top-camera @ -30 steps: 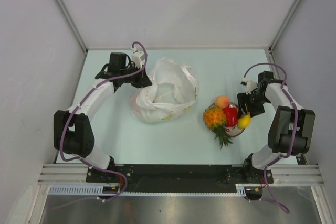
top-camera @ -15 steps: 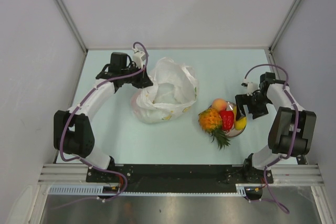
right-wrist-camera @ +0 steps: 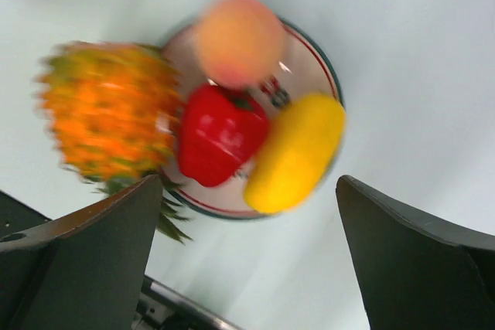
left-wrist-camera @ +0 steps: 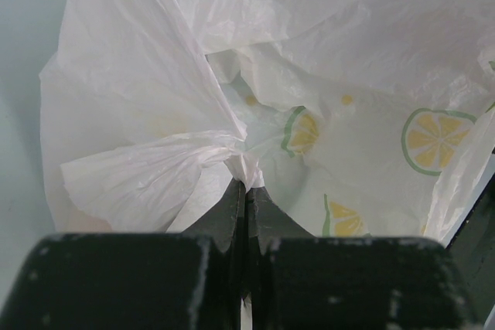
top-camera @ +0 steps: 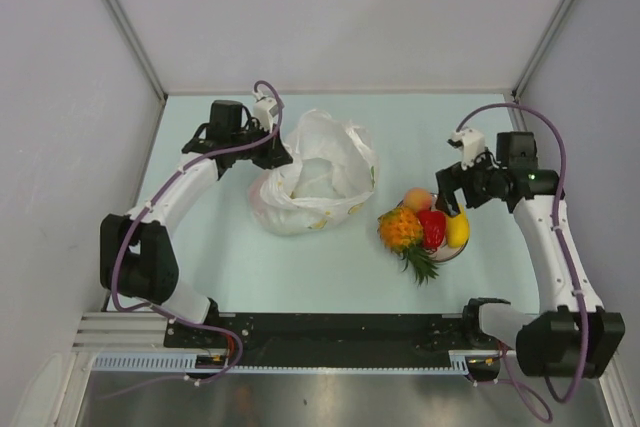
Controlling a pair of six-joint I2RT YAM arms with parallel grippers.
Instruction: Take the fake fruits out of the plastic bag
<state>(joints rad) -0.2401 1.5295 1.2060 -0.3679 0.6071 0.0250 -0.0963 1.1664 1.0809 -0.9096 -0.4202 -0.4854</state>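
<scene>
The plastic bag (top-camera: 318,175) lies crumpled left of centre, its mouth up. My left gripper (top-camera: 274,154) is at the bag's left rim, shut on a pinch of its film (left-wrist-camera: 241,166). In the left wrist view the bag's inside (left-wrist-camera: 363,113) shows white film with lemon-slice prints. The fake fruits sit on a round plate (top-camera: 447,254): an orange pineapple (top-camera: 402,229), a red bell pepper (top-camera: 433,227), a peach (top-camera: 418,198) and a yellow fruit (top-camera: 458,231). My right gripper (top-camera: 452,187) hovers above the plate's far side, open and holding nothing. Its wrist view shows the yellow fruit (right-wrist-camera: 298,152) below.
The plate's rim (right-wrist-camera: 326,67) carries red and green marks. The pineapple's green crown (top-camera: 423,265) hangs over the plate towards the near edge. Grey walls close in the table on three sides, and a black rail (top-camera: 330,327) runs along the front.
My right gripper opened wide and lifted back from the plate, leaving the yellow fruit lying there. The plate and its fruits shifted slightly left. The left gripper and the bag stayed put.
</scene>
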